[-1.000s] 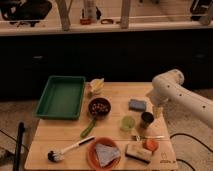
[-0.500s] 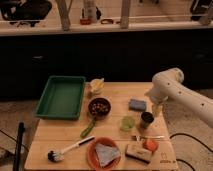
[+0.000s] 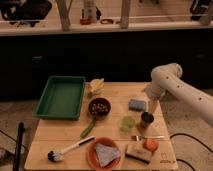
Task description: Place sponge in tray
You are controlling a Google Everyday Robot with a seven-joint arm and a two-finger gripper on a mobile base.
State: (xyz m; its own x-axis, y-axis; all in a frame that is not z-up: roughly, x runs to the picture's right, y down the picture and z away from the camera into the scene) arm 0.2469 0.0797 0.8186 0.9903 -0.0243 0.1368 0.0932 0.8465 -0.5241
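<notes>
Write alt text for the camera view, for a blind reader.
The gripper of a white robot arm hangs just right of a blue sponge on a wooden table. An empty green tray sits at the table's far left, with a bowl between them.

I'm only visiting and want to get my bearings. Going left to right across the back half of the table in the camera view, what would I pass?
You'd pass the green tray → dark bowl → blue sponge → gripper, which hangs just right of the sponge.
</notes>
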